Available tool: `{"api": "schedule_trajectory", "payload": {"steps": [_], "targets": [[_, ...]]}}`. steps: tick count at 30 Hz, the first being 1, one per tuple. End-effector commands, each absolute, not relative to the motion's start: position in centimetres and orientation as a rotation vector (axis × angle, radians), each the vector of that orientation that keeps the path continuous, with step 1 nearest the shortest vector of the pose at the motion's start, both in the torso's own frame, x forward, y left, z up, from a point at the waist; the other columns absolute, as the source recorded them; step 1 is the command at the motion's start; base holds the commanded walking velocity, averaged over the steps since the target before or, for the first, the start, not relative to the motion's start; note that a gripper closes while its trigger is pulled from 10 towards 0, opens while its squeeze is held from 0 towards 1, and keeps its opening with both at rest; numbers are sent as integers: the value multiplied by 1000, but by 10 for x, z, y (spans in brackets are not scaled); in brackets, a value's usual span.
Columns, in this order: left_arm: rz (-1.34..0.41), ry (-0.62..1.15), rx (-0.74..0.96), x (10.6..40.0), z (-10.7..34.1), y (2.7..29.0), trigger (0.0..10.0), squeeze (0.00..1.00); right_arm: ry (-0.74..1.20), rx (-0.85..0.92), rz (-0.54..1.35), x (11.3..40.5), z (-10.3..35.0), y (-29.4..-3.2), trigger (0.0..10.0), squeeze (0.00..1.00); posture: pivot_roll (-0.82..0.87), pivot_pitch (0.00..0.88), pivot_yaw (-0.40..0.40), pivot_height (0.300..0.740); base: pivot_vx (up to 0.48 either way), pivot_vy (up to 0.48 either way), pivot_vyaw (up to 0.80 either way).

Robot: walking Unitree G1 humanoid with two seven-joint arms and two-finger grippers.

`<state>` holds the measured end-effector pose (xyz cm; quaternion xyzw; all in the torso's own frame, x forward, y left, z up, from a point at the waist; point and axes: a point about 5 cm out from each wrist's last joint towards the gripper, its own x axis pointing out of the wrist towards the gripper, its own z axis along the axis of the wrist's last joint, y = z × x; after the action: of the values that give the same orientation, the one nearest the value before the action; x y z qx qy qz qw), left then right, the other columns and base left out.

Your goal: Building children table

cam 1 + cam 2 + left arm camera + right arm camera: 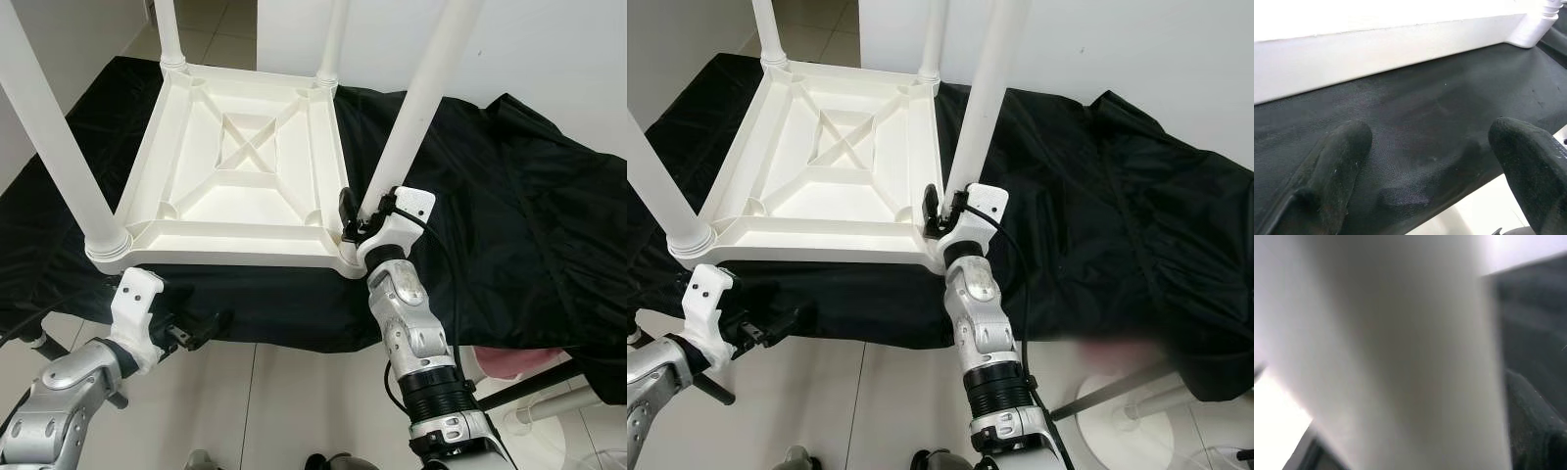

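I am clamping my right gripper [361,223] around the near-right leg [421,103] at its base, its long axis rising from the upturned tabletop [240,171] on the black cloth [509,215]; my left gripper [201,328] is hanging open by the near edge.

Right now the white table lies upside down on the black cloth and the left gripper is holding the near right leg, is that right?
Not quite. The right gripper holds the near right leg, as the left eye view shows. The left gripper hangs open above the black cloth. The white table is upside down on it.
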<state>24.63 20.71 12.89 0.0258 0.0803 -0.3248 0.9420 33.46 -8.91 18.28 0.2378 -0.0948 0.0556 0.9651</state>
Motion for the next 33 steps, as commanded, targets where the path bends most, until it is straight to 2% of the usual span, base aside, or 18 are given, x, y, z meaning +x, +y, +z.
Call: {"api": "schedule_trajectory", "payload": {"steps": [1, 11, 15, 31, 33], "targets": [[-690, 190, 37, 244, 122, 204, 10000, 0, -173, 673, 142, 334, 192, -67, 10000, 0, 103, 117, -123, 740, 0, 0, 0], [-598, 149, 48, 255, 125, 210, 10000, 0, -155, 870, 171, 334, 196, -69, 10000, 0, 103, 114, -126, 740, 0, 0, 0], [-540, 107, 49, 265, 131, 212, 10000, 0, -126, 1021, 234, 330, 198, -65, 10000, 0, 100, 114, -125, 740, 0, 0, 0], [-531, 72, 33, 271, 134, 206, 10000, 0, -68, 1242, 294, 326, 197, -64, 10000, 0, 87, 112, -120, 740, 0, 0, 0], [-442, 50, 28, 282, 134, 211, 10000, 0, -59, 1283, 313, 323, 196, -64, 10000, 0, 80, 115, -118, 740, 0, 0, 0]]}}
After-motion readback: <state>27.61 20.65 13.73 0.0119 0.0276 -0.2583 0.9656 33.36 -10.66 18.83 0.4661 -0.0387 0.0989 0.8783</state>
